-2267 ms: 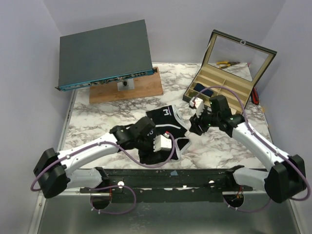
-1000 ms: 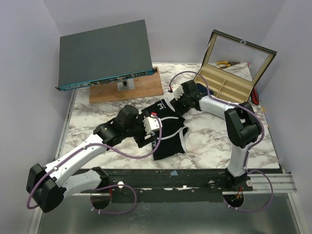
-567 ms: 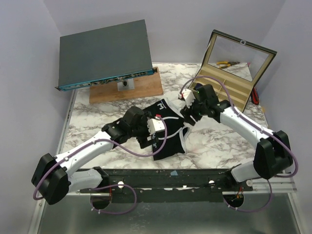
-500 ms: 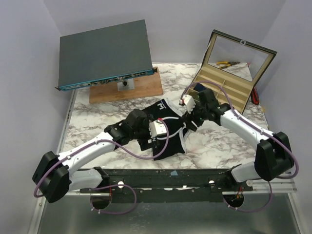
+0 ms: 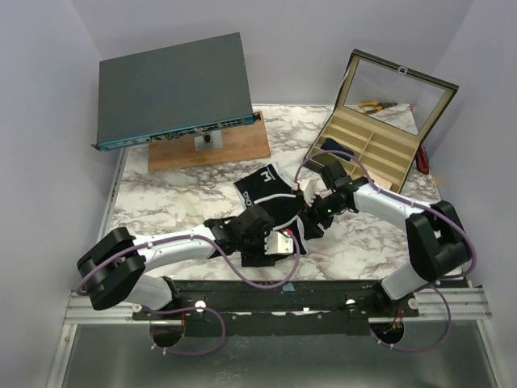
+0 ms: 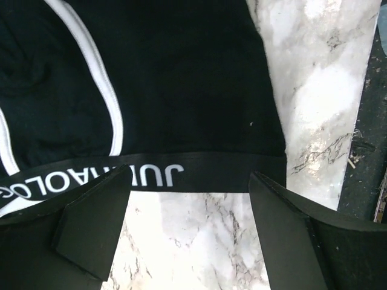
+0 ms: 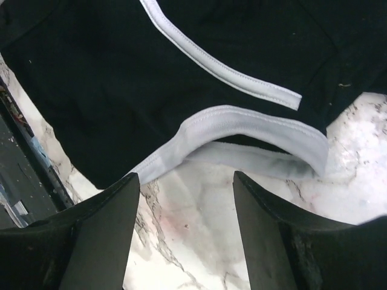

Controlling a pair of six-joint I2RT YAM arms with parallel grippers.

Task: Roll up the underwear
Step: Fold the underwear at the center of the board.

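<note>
The black underwear (image 5: pixel 271 198) with white trim lies spread on the marble table's middle. My left gripper (image 5: pixel 276 242) is open and empty at its near edge. In the left wrist view the lettered waistband (image 6: pixel 151 175) lies just past the open gripper (image 6: pixel 190 193), with bare marble between the fingers (image 6: pixel 91 223). My right gripper (image 5: pixel 311 220) is open and empty at the garment's right side. In the right wrist view the white-trimmed leg opening (image 7: pixel 242 124) lies just beyond the gripper (image 7: pixel 184 181), over marble.
A grey flat device (image 5: pixel 174 89) leans on a wooden board (image 5: pixel 210 149) at the back left. An open wooden compartment box (image 5: pixel 367 149) with a glass lid stands at the back right, a dark blue roll (image 5: pixel 333 146) inside. A black rail (image 5: pixel 283 295) runs along the near edge.
My left gripper has come down at the garment's near edge. My right gripper has come down from the garment's far side to its right edge. The underwear now lies flatter.
</note>
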